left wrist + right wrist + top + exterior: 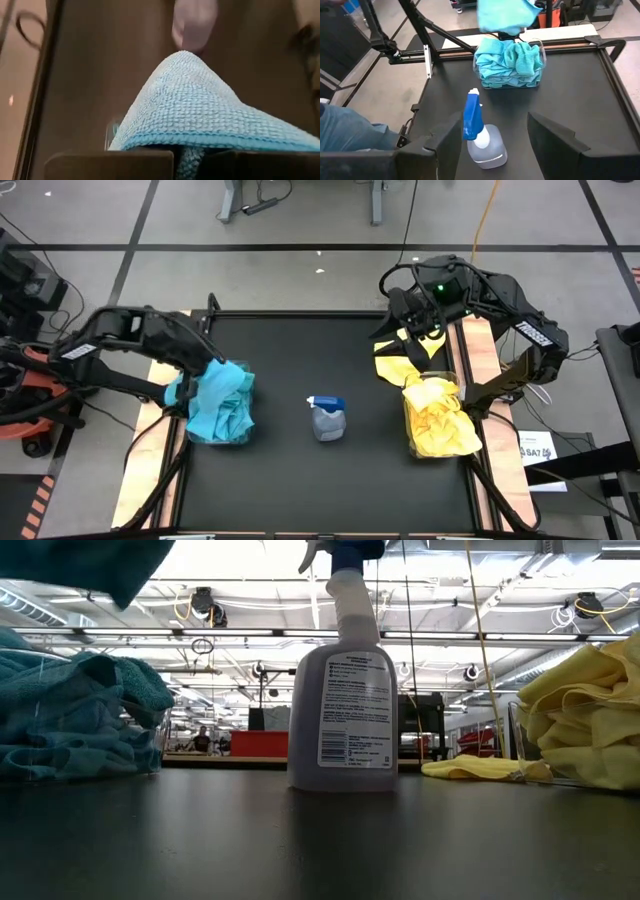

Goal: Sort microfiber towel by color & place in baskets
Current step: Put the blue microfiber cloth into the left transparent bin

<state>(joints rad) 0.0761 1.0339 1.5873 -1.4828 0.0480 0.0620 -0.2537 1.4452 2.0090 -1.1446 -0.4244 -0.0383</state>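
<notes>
My left gripper (207,370) is shut on a teal-blue microfiber towel (504,14) above the left basket (540,60), a clear bin heaped with teal towels (222,415). My right gripper (492,142) stands open and holds nothing, above the table's far right. Below it a loose yellow towel (398,358) lies flat on the table. The right basket (438,420) is heaped with yellow towels (585,720). My left gripper pinches the teal towel between its two fingers (112,165), slanting down from the table's left side. A bunched fold (192,115) bulges out ahead of the fingers; which edge they have is hidden. The towel (90,565) hangs clear above the heap in the basket.
A grey spray bottle with a blue top (328,418) stands upright at the table's middle, between the two baskets. Wooden strips (480,360) run along the table's left and right sides. The black tabletop (300,490) is bare toward the near edge.
</notes>
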